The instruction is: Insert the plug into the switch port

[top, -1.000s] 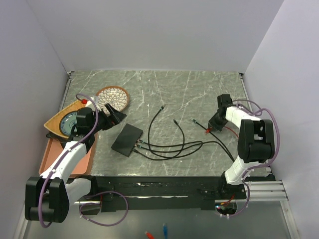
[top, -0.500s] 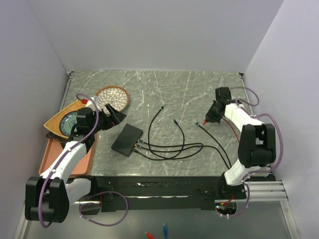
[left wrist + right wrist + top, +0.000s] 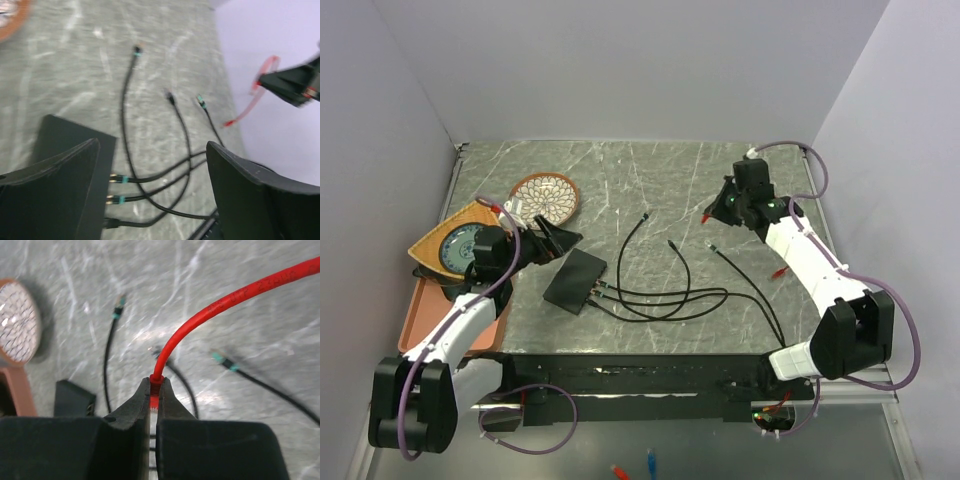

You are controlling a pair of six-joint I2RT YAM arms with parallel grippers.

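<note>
Right end effector [image 3: 712, 213] is up above the far right of the desk [image 3: 650, 165], jaws pinched together on the red plug [image 3: 154, 399], which shows only as a sliver between the fingertips; the red cable [image 3: 220, 300] arcs up and away to the right out of that grip; from the left wrist view you can see it hanging in a loop below the raised jaws. Over on the other side, the left end effector [image 3: 560, 236] has its jaws spread wide apart with nothing between them, and it sits just beside the far left corner of the switch [image 3: 575, 279]; the switch lies flat on the desk, left of centre, turned at an angle, well apart from the plug. Three black cables [image 3: 655, 300] are plugged in along its right-hand edge and sweep off across the desk, their free ends lying loose near the middle; a round patterned dish [image 3: 545, 195] sits beyond the left arm, and an orange tray [image 3: 425, 300] lies along the left edge.
</note>
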